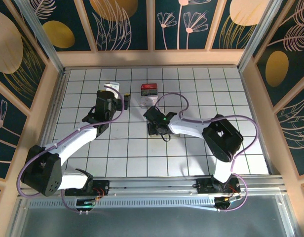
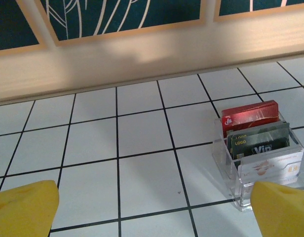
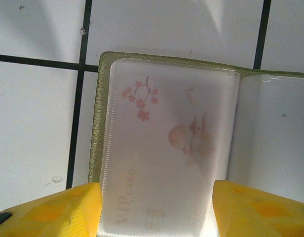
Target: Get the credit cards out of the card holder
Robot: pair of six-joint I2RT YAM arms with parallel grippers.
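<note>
Card holder [image 3: 270, 133] lies open and flat on the tiled table [image 3: 38, 123], its olive edge framing pale clear sleeves. It is near the table's middle, directly under the right gripper [image 3: 156, 212]. VIP card [image 3: 167, 143], pale with pink blossoms, sits fully inside the left sleeve, not yet drawn out.

Right fingers [image 3: 48, 212] stand parted, one on each side of that sleeve's near end, with nothing gripped between them. Can't tell if the pads touch the plastic. The straddle reads as lining up on the sleeve, so that closing would pinch the card's short edge or pin the holder down. Lying open and flat, the holder leaves the sleeve reachable from above.

Left gripper [image 2: 153, 210] is spread wide and empty, hovering high over bare tiles on the left part of the table and facing the back wall. Just to its right is the clear box [image 2: 226, 158], with boxed cards [image 2: 260, 140] standing on edge: red at the back, a dark one in the middle, white in front. The box sits well apart from the holder, farther from the arm bases. It is likely the drop spot for pulled cards, which would explain the left arm parked beside it with jaws wide.

Judgement: task not finished, at least one card is in its sleeve. Likely next is gripping that card's edge and sliding it out. Risks are that the thin, slick sleeve lifts with the card, or the light holder skids on the tiles unless pinned.
</note>
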